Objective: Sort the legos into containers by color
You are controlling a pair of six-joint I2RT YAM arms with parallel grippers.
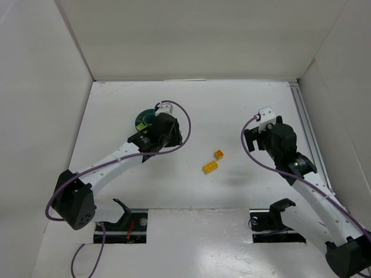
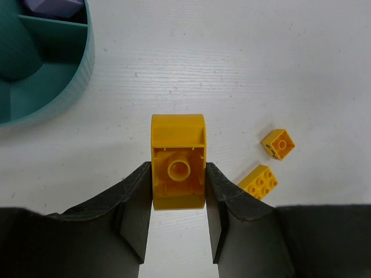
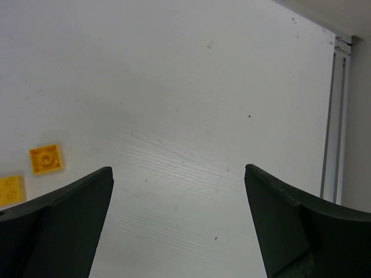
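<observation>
Yellow plastic lego brick (image 2: 178, 165), hollow underside with round tube, clenched by left gripper (image 2: 178, 174); right gripper (image 3: 178, 174) gapes; teal dish (image 2: 86, 63) ribbed.

obstacles: teal dish (image 1: 141, 120), yellow bricks (image 1: 210, 167) | free: table (image 1: 232, 110) far side

Bright, even overhead light on the white desk (image 1: 243, 104); faint soft shadows beside the arms (image 1: 116, 164). Mild sheen in wrist views; dark fingers (image 3: 58, 231) nearest the lens slightly soft.
</observation>
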